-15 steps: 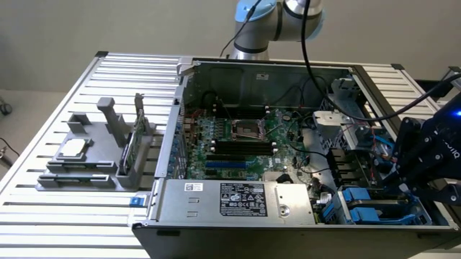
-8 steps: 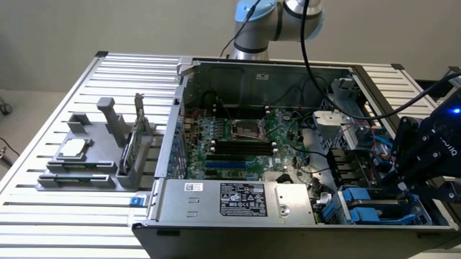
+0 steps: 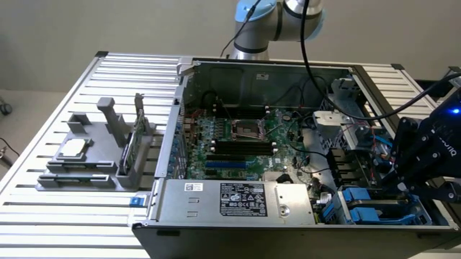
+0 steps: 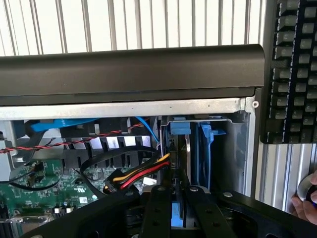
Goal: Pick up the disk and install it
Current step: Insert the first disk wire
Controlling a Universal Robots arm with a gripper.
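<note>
Already well along, the gripper (image 4: 173,210) is standing clamped on the blue-framed disk (image 4: 184,148), which is sitting upright in the drive bay (image 3: 374,208) at the computer case (image 3: 288,226)'s near corner on the exterior view's right, apparently not fully seated.

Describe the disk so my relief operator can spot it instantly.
Start at the open computer case. In its front corner on the exterior view's right sits the drive bay, beside the power supply. The disk stands there under the end effector: silver metal framed in bright blue plastic.
</note>
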